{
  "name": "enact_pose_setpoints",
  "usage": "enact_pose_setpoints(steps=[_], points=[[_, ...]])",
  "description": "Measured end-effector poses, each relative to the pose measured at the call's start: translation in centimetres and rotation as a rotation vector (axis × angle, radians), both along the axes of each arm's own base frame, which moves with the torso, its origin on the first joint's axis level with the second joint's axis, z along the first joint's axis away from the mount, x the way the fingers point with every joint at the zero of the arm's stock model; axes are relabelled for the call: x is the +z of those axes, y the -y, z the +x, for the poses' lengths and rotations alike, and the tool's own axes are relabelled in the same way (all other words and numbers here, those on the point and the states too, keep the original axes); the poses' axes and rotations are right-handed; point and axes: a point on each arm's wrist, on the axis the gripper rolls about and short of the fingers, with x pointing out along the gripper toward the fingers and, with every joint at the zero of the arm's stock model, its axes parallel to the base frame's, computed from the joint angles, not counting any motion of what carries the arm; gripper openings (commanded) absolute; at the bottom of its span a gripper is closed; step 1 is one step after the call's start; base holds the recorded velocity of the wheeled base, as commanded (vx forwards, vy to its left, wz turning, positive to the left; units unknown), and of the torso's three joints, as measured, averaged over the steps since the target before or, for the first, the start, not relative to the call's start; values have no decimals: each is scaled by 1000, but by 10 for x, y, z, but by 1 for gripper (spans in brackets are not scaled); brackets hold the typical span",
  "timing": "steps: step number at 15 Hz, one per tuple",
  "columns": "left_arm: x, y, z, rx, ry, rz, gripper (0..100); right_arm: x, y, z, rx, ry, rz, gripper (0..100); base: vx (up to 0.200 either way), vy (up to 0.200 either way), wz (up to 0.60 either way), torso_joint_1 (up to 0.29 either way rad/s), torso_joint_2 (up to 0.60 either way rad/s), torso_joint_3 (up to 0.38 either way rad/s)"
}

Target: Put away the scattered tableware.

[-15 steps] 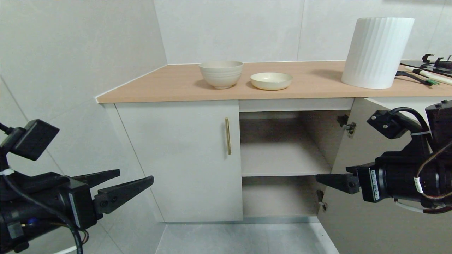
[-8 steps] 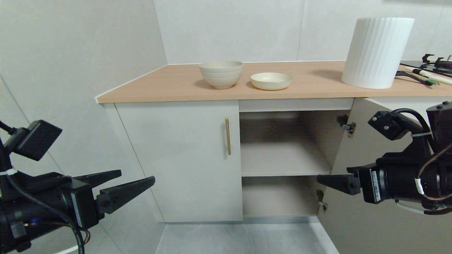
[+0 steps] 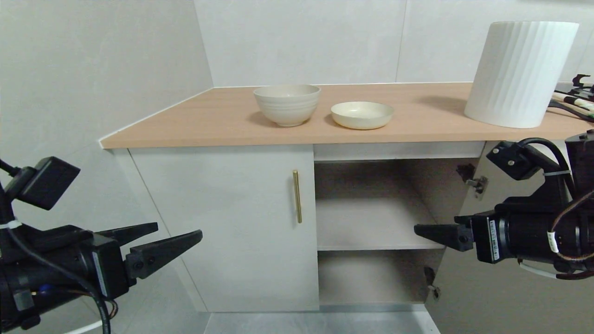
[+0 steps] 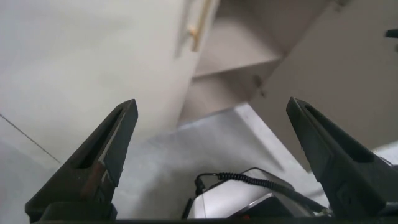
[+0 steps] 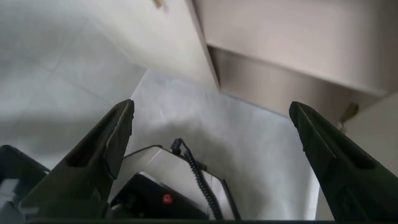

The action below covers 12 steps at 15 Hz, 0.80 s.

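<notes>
A cream ribbed bowl (image 3: 287, 104) and a shallow cream dish (image 3: 362, 114) stand side by side on the wooden countertop (image 3: 209, 123), above the cabinet. My left gripper (image 3: 178, 230) hangs low at the left, in front of the shut cabinet door, open and empty. My right gripper (image 3: 420, 229) is level with the cabinet's middle shelf (image 3: 366, 227) at the open side, holding nothing. Its fingers (image 5: 112, 143) stand wide apart in the right wrist view, and the left fingers (image 4: 106, 149) are equally spread in the left wrist view. Both grippers are well below the tableware.
The cabinet's left door is shut, with a gold handle (image 3: 296, 196). The right door (image 3: 468, 297) is swung open beside my right arm. A tall white ribbed cylinder (image 3: 522, 69) stands on the counter at the right, with utensils (image 3: 573, 99) behind it.
The whole head picture has shifted, with counter and cabinet now larger and lower, so the camera has moved. Both grippers keep the same pose and stay open.
</notes>
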Motion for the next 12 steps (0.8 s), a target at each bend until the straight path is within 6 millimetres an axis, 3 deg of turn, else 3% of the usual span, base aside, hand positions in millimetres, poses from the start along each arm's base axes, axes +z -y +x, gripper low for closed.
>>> enact_pose_setpoints(steps=[1,12], points=[[0,0,0,2,-5,-8,100,1,0,-1,-1,-5,10,100,200,0,0,2,2,2],[0,0,0,-2,-9,-18,100,1,6,-11,16,12,21,100,0,0,0,0,0,0]])
